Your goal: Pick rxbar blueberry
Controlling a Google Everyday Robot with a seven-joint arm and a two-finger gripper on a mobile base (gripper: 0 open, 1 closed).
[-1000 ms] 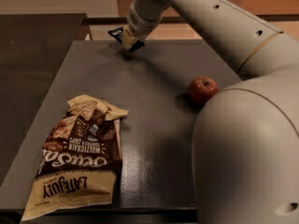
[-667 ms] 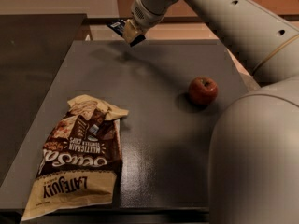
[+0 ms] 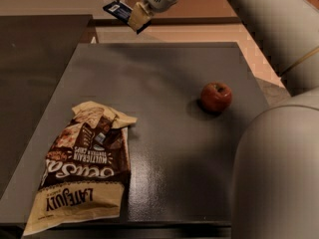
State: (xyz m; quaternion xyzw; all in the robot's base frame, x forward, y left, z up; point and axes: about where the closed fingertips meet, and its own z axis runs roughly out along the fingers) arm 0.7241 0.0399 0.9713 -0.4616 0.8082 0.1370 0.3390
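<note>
Right now, in the one camera view, my gripper [image 3: 137,18] is up at the far side of the scene, left of centre, above and just past the far edge of the grey table [image 3: 164,73]. Its two fingers are closed on the rxbar blueberry [image 3: 116,8]. The small navy-wrapped bar sticks out to the left of my fingers, tilted, and is clear of the tabletop. My arm [image 3: 269,29] runs from the gripper across the upper right, and my pale body fills the near right corner.

I judge the pick to be nearly done, so what remains is keeping hold of the bar. I seem to have it by one end, with most of its length hanging free. A slick wrapper held that way could pivot or slide out if I swing or jolt. If it slipped from here it might land on the far edge of the table or drop behind it, where I would struggle to reach it. A grip that is too light would cause that. One that is too hard would only crush the bar.

The white print on the bar's wrapper is too small for me to read. The brown-and-tan chip bag [image 3: 84,176] lies crumpled at the near left, its text upside down to this camera. I can make out "LATE JULY" and "MULTIGRAIN". A red apple [image 3: 216,97] sits to the right, well apart from both the bag and my gripper.
</note>
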